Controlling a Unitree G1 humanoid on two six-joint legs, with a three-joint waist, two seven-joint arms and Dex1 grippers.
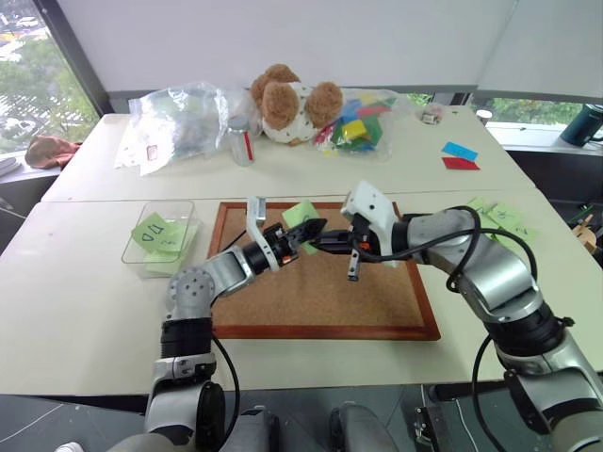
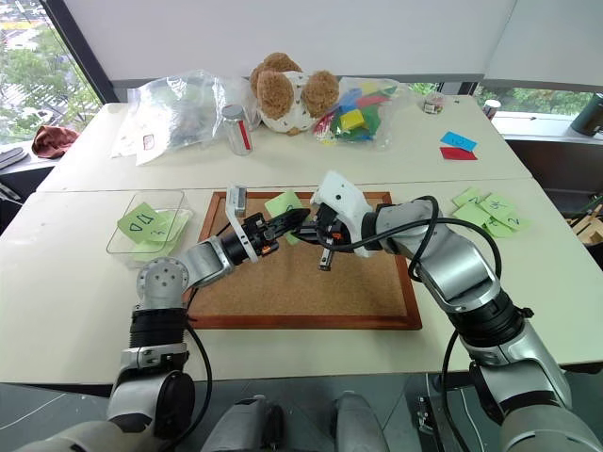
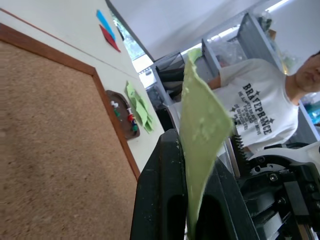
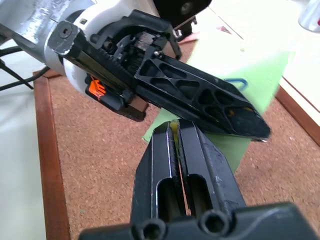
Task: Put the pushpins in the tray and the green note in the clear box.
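The green note (image 1: 300,215) hangs in the air just above the far middle of the corkboard. My left gripper (image 1: 316,231) is shut on it, and the left wrist view has the note (image 3: 202,120) standing up from between the black fingers (image 3: 162,180). My right gripper (image 4: 176,125) meets it from the right, shut, with a small yellow-green pushpin pinched between its tips. The clear box (image 1: 179,205) sits left of the corkboard with a scrawled green note inside. The tray (image 3: 121,97), right of the board, holds several pushpins (image 3: 131,120).
The wooden-framed corkboard (image 1: 320,292) lies under both grippers. Several green notes (image 1: 499,217) lie at the right. Clear bags (image 1: 179,122), a bottle (image 1: 241,139), a teddy bear (image 1: 287,102) and blue and red notes (image 1: 459,155) stand on the far table. A person (image 3: 260,115) is beyond the table's right side.
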